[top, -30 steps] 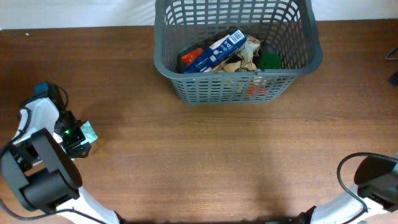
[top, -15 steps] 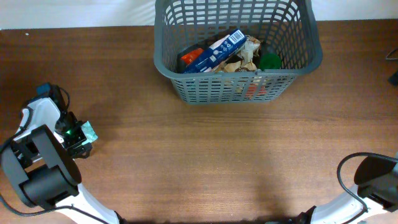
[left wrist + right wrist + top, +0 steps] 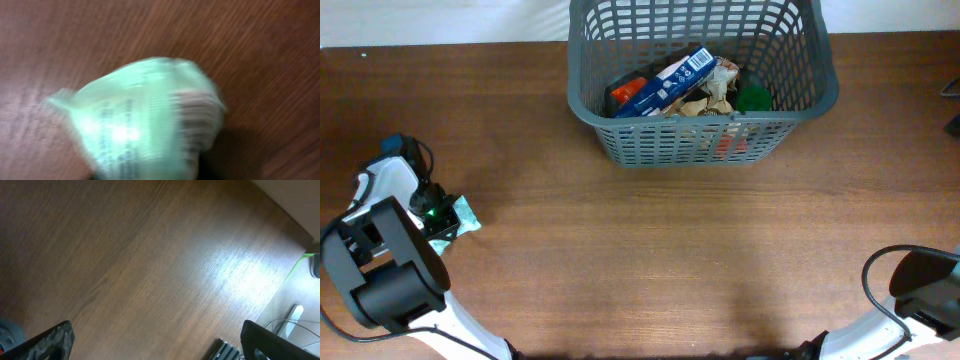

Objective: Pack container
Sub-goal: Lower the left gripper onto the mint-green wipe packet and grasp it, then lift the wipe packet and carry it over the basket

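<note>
The container (image 3: 705, 142), a large dark grey lattice basket, stands at the far middle of the table. Inside it lie a blue box (image 3: 665, 82), crumpled wrappers and a green item (image 3: 753, 97). At the left edge of the table my left gripper (image 3: 442, 222) is down on a small pale green packet (image 3: 466, 213), with its fingers drawn in on it. In the left wrist view this packet (image 3: 145, 115) is blurred, fills the lower middle of the frame and hides the fingers. My right gripper (image 3: 160, 347) hangs open over bare wood at the near right, holding nothing.
The right arm's base (image 3: 920, 290) sits at the near right corner. Past the table's right edge (image 3: 280, 215), cables and a striped strip (image 3: 227, 351) lie on the floor. Brown wood runs between the basket and both arms.
The left gripper's fingers have closed in on the green packet, which has shifted slightly down and right. The right arm and the basket have not moved.
</note>
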Tool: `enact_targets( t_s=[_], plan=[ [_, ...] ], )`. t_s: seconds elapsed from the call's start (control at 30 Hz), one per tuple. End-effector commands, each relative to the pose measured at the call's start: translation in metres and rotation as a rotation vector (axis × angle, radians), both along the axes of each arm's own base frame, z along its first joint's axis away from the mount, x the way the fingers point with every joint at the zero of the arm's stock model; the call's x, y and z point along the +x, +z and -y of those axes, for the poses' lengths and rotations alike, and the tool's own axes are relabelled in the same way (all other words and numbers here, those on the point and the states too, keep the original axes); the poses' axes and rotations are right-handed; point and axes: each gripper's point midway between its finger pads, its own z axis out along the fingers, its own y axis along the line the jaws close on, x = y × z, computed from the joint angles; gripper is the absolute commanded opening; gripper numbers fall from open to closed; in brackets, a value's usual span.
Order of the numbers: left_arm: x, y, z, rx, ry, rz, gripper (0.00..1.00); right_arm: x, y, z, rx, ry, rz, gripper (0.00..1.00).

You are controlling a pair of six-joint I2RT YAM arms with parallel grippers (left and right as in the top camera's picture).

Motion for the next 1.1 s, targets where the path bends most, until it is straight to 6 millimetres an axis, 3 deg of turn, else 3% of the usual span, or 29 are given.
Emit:
enact_targets(
  t_s=[0.0,0.1,0.17,0.33,0.43,0.6,0.73,0.83,0.9,0.97,1.0,1.07],
  plan=[
    [-0.002,-0.017,0.015,-0.095,-0.009,-0.013,0.02,0.000,-0.002,0.000,0.002,-0.008,-0.001,0.99],
    [0.008,-0.017,0.031,-0.190,-0.038,0.041,0.02,0.000,-0.002,0.000,0.002,-0.008,-0.001,0.99],
    [0.026,-0.013,0.038,-0.248,-0.162,0.124,0.02,0.000,-0.002,0.000,0.002,-0.008,-0.001,0.99],
    [0.071,0.029,0.022,-0.176,-0.434,0.263,0.02,0.000,-0.002,0.000,0.002,-0.008,-0.001,0.99],
    [0.105,0.083,0.014,-0.059,-0.621,0.378,0.01,0.000,-0.002,0.000,0.002,-0.008,-0.001,0.99],
    [0.171,0.250,0.030,0.308,-0.999,0.664,0.01,0.000,-0.002,0.000,0.002,-0.008,-0.001,0.99],
    [0.195,0.393,0.094,0.639,-1.280,0.902,0.01,0.000,-0.002,0.000,0.002,-0.008,-0.001,0.99],
    [0.192,0.481,0.169,0.853,-1.484,1.078,0.02,0.000,-0.002,0.000,0.002,-0.008,-0.001,0.99],
    [0.186,0.517,0.218,0.947,-1.583,1.177,0.02,0.000,-0.002,0.000,0.002,-0.008,-0.001,0.99],
    [0.180,0.536,0.260,1.007,-1.649,1.256,0.01,0.000,-0.002,0.000,0.002,-0.008,-0.001,0.99],
    [0.178,0.541,0.288,1.021,-1.666,1.292,0.02,0.000,-0.002,0.000,0.002,-0.008,-0.001,0.99],
    [0.180,0.536,0.321,1.011,-1.686,1.311,0.02,0.000,-0.002,0.000,0.002,-0.008,-0.001,0.99]
  ],
)
